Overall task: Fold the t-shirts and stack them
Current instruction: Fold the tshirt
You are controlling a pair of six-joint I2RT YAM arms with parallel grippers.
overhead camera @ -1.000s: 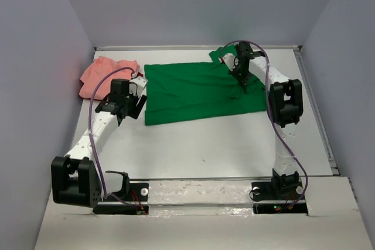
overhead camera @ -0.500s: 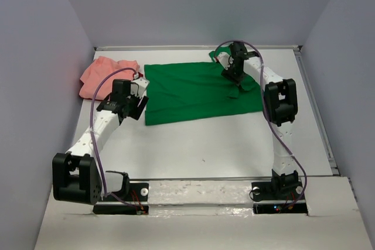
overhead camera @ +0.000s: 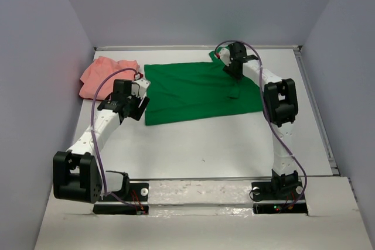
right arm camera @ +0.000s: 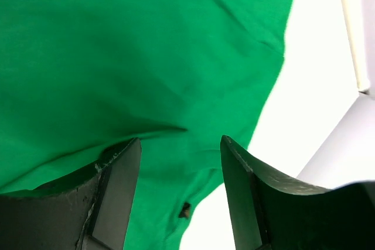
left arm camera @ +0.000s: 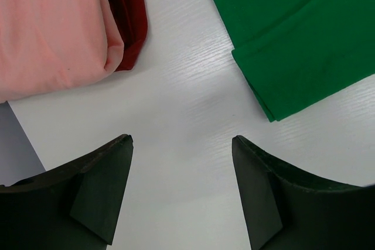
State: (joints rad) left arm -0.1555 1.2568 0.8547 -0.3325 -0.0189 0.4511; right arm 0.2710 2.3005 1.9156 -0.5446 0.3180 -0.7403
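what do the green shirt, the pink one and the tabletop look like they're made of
Green t-shirt: soft matte knit cloth, probably cotton jersey; it lies limp with shallow creases and a folded hem band.
Salmon-pink t-shirt: similar matte cloth, as far as it shows; its folded edge is rounded and soft.
Table: hard white board with a faint wood-like grain and slight sheen, perhaps laminate or painted wood.

Green t-shirt [overhead camera: 199, 91], lying flat, centre of table [overhead camera: 205, 139] toward far edge; salmon-pink t-shirt [overhead camera: 102, 74], bundled, far-left corner, dark red cloth [left arm camera: 126, 10] tucked against it.
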